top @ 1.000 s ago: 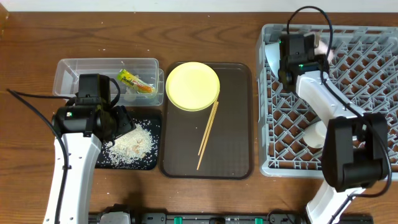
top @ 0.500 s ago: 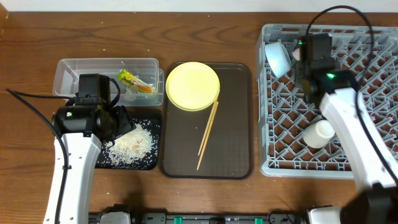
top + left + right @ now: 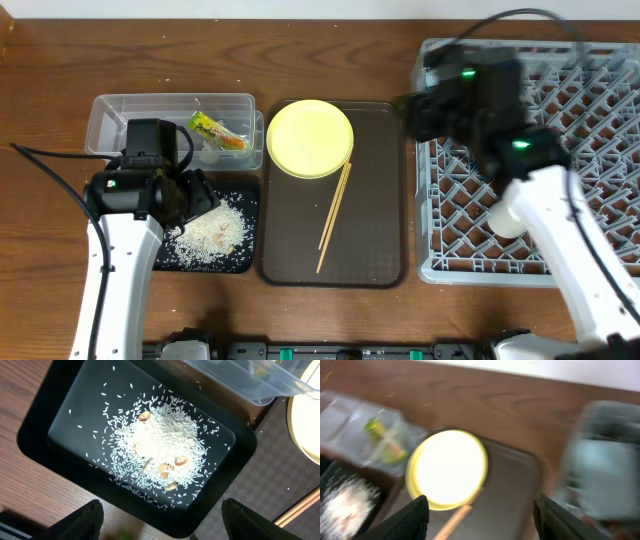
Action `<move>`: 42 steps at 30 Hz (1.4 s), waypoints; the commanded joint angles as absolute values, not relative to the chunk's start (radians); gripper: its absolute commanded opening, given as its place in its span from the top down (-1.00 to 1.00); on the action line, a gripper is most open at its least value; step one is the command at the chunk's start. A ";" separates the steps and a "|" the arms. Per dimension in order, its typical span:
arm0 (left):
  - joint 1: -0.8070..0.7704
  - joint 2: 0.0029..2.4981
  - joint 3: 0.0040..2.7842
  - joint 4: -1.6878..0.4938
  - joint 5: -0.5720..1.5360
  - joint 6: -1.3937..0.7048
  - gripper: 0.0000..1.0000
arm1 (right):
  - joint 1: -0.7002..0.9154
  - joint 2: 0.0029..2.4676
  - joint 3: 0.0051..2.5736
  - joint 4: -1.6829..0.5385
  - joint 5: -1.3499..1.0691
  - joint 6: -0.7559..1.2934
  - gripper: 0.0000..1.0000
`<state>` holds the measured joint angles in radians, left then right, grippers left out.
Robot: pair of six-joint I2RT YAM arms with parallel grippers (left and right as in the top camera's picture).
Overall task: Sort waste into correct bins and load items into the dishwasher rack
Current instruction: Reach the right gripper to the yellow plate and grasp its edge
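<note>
The clear tub (image 3: 120,120) at ten o'clock on the table holds the green-and-orange wrapper (image 3: 218,132) at its three o'clock end. Just below it at six o'clock, the black tray (image 3: 35,435) carries a heap of rice (image 3: 160,450) with a few tan bits in it. The brown serving tray (image 3: 375,230) in the middle bears the yellow plate (image 3: 310,138) at its eleven o'clock corner and the chopsticks (image 3: 334,218) slanting down towards six. The grey rack (image 3: 560,120) at three o'clock has a pale round vessel (image 3: 505,218) among its pegs. My left gripper (image 3: 161,515) hangs over the rice with its fingers (image 3: 80,520) wide apart and empty, the heap at twelve o'clock from them. My right gripper (image 3: 480,510) is also spread and empty, with the plate at eleven o'clock below it, though that view is blurred. My left arm (image 3: 120,260) rises from between seven and eight o'clock and bends over the black tray; my right arm (image 3: 560,220) reaches from five o'clock across the rack towards its eleven o'clock corner.
</note>
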<state>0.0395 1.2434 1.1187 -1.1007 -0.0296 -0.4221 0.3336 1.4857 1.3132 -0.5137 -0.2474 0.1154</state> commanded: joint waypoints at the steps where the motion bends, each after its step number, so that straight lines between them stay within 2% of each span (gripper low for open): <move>1: 0.046 1.237 1.115 -1.106 -0.037 -0.425 -0.58 | 0.425 1.575 1.314 -0.499 -0.233 0.127 -0.31; 8: 0.046 1.237 1.115 -1.106 -0.034 -0.425 -0.57 | 0.543 1.769 1.314 -0.413 0.026 0.212 -0.29; 15: 0.046 1.237 1.115 -1.110 -0.034 -0.425 -0.57 | 0.572 1.936 1.314 -0.288 0.169 0.273 -0.22; 24: 0.046 1.237 1.115 -1.110 -0.034 -0.425 -0.57 | 0.572 2.063 1.314 -0.245 0.168 0.308 0.14; 30: 0.046 1.237 1.115 -1.110 -0.034 -0.425 -0.57 | 0.572 2.075 1.314 -0.235 0.168 0.311 0.46; 33: 0.046 1.237 1.115 -1.111 -0.034 -0.425 -0.57 | 0.572 2.081 1.314 -0.244 0.168 0.317 0.55; 35: 0.046 1.237 1.115 -1.110 -0.034 -0.425 -0.57 | 0.572 2.084 1.314 -0.257 0.168 0.338 0.70; 39: 0.046 1.237 1.115 -1.110 -0.034 -0.425 -0.58 | 0.572 2.086 1.314 -0.265 0.168 0.363 0.80; 42: 0.046 1.236 1.115 -1.110 -0.034 -0.425 -0.57 | 0.572 2.086 1.314 -0.266 0.167 0.371 0.97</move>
